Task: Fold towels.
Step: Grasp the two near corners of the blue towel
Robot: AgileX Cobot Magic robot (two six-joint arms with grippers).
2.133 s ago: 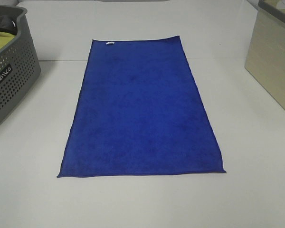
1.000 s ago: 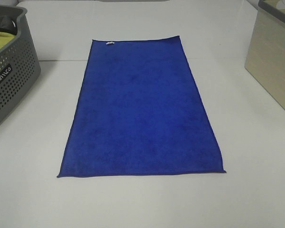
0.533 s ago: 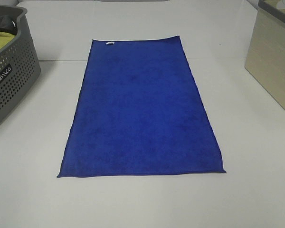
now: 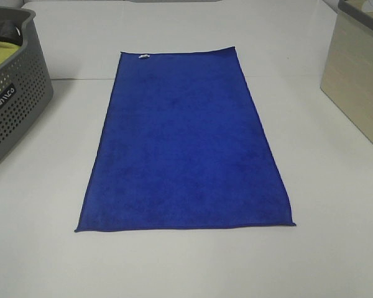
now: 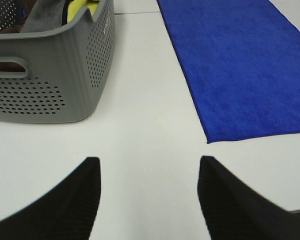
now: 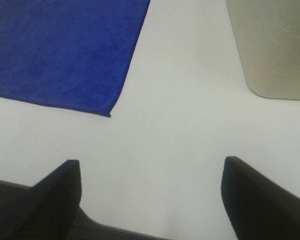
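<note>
A royal-blue towel (image 4: 185, 139) lies flat and unfolded in the middle of the white table, long side running away from me, with a small white tag (image 4: 143, 57) at its far short edge. The towel also shows in the left wrist view (image 5: 240, 65) and in the right wrist view (image 6: 60, 50). Neither gripper shows in the exterior view. My left gripper (image 5: 149, 197) is open and empty above bare table near the towel's near left corner. My right gripper (image 6: 150, 197) is open and empty above bare table near the near right corner.
A grey perforated basket (image 4: 9, 93) holding a yellow-green cloth (image 4: 1, 54) stands at the left; it also shows in the left wrist view (image 5: 50, 75). A beige bin (image 4: 357, 74) stands at the right, also in the right wrist view (image 6: 270, 45).
</note>
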